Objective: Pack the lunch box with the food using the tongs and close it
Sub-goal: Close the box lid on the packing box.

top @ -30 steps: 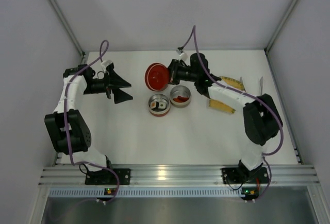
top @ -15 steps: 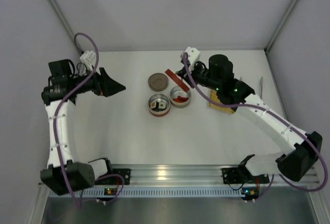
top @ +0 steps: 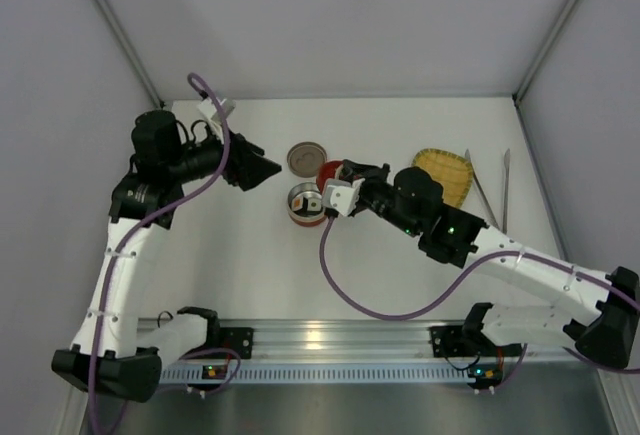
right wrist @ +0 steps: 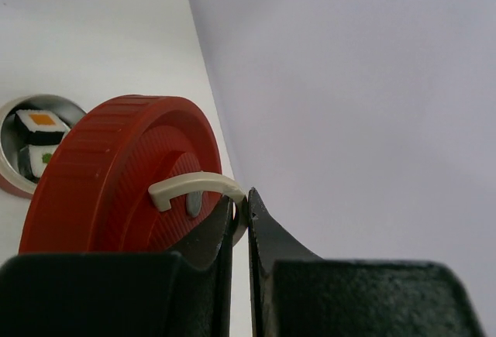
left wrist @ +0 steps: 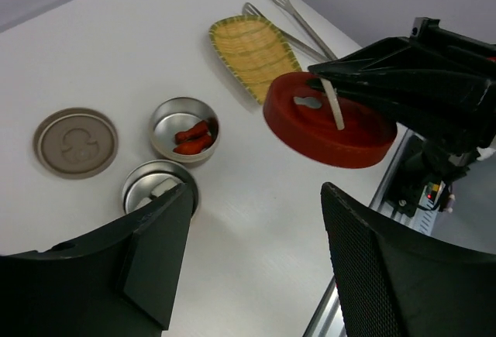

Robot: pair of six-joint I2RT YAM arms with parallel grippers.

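Two open tins stand just beside each other near the middle of the counter (top: 250, 255): the sushi tin (top: 296, 217) holds the sushi rolls (right wrist: 43, 122), the second tin (left wrist: 172, 114) the red bits (left wrist: 191, 137). The right end effector (right wrist: 242, 201) is closed on the white loop (right wrist: 194, 184) of the red lid (right wrist: 101, 174). Half a second ago it held this lid on edge behind the tins. Now the arm reaches in from the near side, and in the top view we see the lid hide the second tin. The left end effector (left wrist: 256, 197) has come nearer to the tins; its jaws stand apart, holding nothing. The yellow mat (top: 443, 175) now shows for the most part, with the tongs (top: 505, 190) lying beside it, untouched.
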